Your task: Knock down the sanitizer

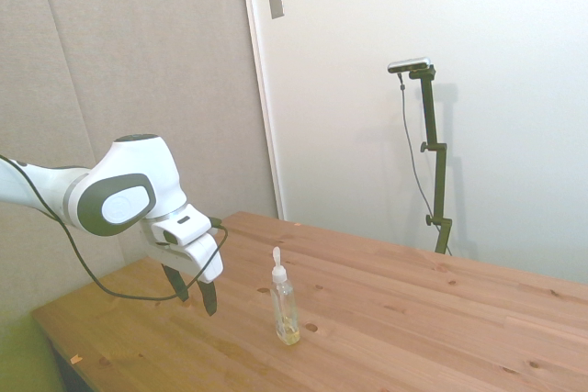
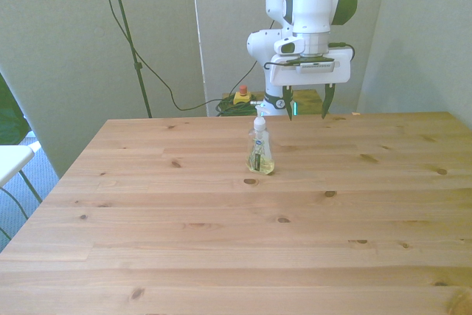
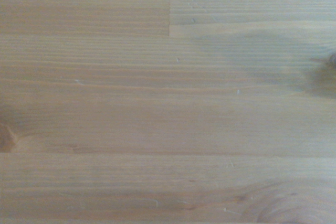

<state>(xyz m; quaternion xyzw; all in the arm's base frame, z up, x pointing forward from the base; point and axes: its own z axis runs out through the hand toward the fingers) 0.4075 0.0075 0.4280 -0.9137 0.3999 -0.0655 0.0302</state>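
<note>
Front view shows the sanitizer (image 2: 260, 154) upright on the wooden table (image 2: 221, 241). Behind it, toward the front view's right, the gripper (image 2: 307, 105) hangs above the table, fingers spread apart and empty.

Room: wooden table (image 2: 221, 241), pale walls.
Grey fabric panels (image 1: 138, 52) beside a white wall (image 1: 367, 89); small grey wall plate (image 1: 276, 1); even light.

Lab: robot arm (image 2: 310, 5), bare partition walls (image 1: 138, 61).
</note>
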